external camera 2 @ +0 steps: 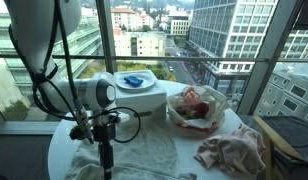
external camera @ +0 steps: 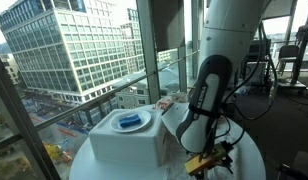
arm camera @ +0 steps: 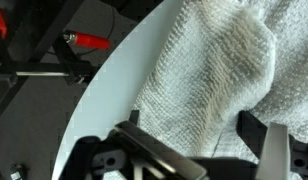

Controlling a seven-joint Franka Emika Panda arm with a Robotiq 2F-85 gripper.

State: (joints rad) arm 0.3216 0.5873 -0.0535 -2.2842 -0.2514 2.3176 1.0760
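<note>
Towel [arm camera: 214, 70], white and waffle-woven, lies rumpled on the round white worktop [arm camera: 104, 110]. It sits at the near edge in an exterior view [external camera 2: 134, 150], with folds and a raised ridge showing in the wrist view. The end effector [arm camera: 194, 125] hangs right over it with its jaws spread wide and nothing between them. Both dark fingers are over the cloth. Whether the fingertips touch the weave I cannot tell from here. In an exterior view the end effector [external camera 2: 102, 165] points down at a slant from the arm's thick white wrist, and black cables loop around it.

Just behind the towel stands a white box [external camera 2: 139, 98] with a blue object [external camera 2: 134, 80] resting on its top. The same white box [external camera: 129, 140] and blue object [external camera: 129, 121] show from the opposite side, close to the arm. Beside the box, and apart from the towel, sits a crinkled clear bag [external camera 2: 199, 108] with something reddish inside. Nearer the edge of the worktop [external camera 2: 59, 140], a pinkish cloth [external camera 2: 234, 150] lies in a heap, well apart from the end effector.

Past the worktop's rim the wrist view shows a dark floor and a red-handled bar [arm camera: 89, 40] down below. Tall windows [external camera: 94, 50] ring the room, with city buildings outside.
</note>
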